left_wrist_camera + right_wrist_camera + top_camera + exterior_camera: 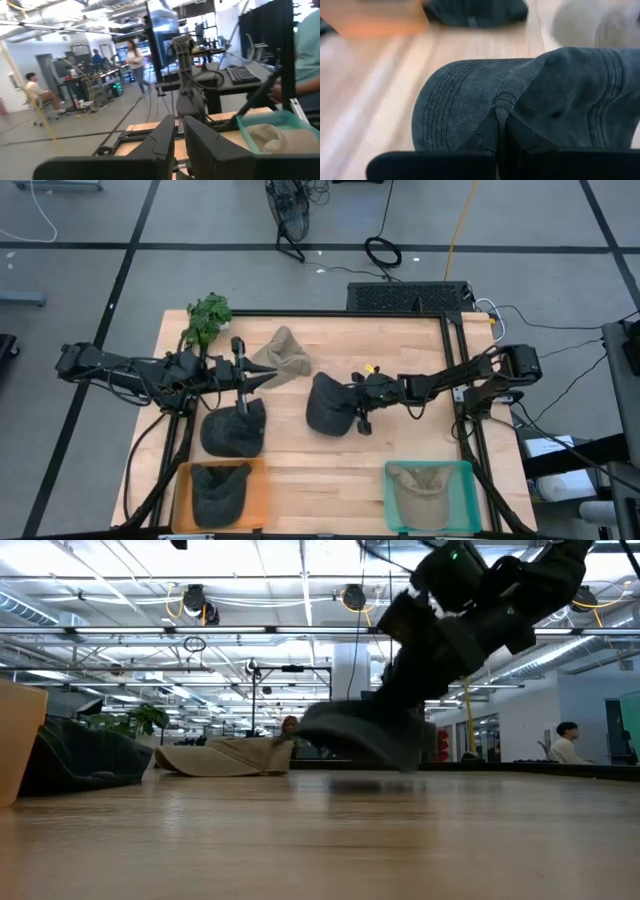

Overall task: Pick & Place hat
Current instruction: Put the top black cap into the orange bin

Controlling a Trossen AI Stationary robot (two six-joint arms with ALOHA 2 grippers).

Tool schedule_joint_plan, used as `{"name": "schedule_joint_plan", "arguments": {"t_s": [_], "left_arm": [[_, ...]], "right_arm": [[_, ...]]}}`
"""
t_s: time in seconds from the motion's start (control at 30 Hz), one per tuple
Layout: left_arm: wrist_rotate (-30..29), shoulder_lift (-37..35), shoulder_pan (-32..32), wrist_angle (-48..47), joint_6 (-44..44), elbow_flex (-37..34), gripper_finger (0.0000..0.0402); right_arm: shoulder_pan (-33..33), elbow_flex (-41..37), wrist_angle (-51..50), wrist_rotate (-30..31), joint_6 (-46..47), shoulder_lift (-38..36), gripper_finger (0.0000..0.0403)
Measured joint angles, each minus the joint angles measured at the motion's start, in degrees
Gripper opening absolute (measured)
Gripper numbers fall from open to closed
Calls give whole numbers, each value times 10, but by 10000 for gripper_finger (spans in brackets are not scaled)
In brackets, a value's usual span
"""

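Right gripper (361, 402): clamped on dark hat (331, 406), mid-table, lifted. Left gripper (241, 383): nearly closed, empty, above second dark hat (234, 432). Binned: one hat each in orange bin (181, 502) and teal bin (468, 498). Remaining: tan hat (283, 354), far side.

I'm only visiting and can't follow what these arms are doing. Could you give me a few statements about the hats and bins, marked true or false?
1. The right gripper is shut on the dark grey cap at mid-table. True.
2. The orange bin holds a beige hat. False: it holds a dark cap.
3. The teal bin holds a beige hat. True.
4. The grey cap lies flat on the wooden table. False: the low view shows a gap under it.
5. The left gripper holds a cap. False: it holds nothing.
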Motion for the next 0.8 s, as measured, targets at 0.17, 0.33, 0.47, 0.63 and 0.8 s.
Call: {"name": "schedule_joint_plan", "arguments": {"t_s": [0.17, 0.33, 0.47, 0.63, 0.8], "left_arm": [[58, 23, 0, -2, 8, 0, 78], [53, 81, 0, -29, 4, 27, 159], [57, 144, 4, -59, -9, 76, 219], [71, 218, 4, -126, -25, 148, 263], [71, 272, 3, -194, -27, 194, 275]], "right_arm": [[6, 1, -4, 0, -2, -29, 1], [7, 3, -18, 2, -2, -31, 1], [15, 31, -62, 6, -5, -31, 0], [39, 102, -186, 47, -23, -30, 0], [70, 167, -265, 97, -41, -30, 0]]}}
